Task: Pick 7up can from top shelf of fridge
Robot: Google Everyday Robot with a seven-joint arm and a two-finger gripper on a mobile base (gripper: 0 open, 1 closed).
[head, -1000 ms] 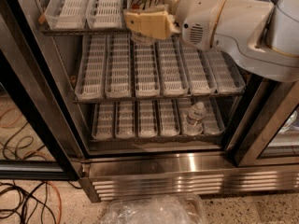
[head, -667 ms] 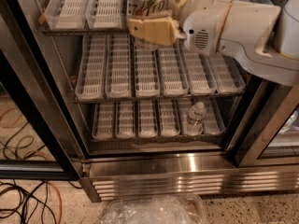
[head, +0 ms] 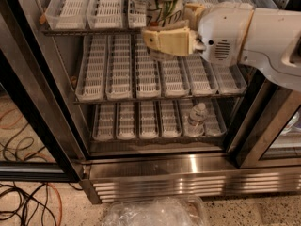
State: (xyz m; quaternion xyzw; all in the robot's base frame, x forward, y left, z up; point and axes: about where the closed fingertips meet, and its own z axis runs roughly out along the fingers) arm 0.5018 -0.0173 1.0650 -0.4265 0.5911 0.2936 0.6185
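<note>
The 7up can (head: 164, 6) has a silver top and a whitish-green body with green lettering. It stands upright between the tan fingers (head: 169, 40) of my gripper (head: 171, 25), which is shut on it. The gripper holds the can out in front of the top shelf (head: 89, 8) of the fridge (head: 188, 173), near the top centre of the view. The can's lower part is hidden behind the near finger. My white arm reaches in from the right.
The middle shelf (head: 113, 74) and bottom shelf (head: 136, 121) carry white slotted lane trays. A small clear water bottle (head: 196, 119) stands on the bottom shelf at right. A black door frame (head: 33, 107) is at left, cables (head: 23, 201) on the floor, clear plastic (head: 155, 213) at the bottom.
The gripper with the can has moved towards the camera, out from the top shelf; the can's silver top now shows fully.
</note>
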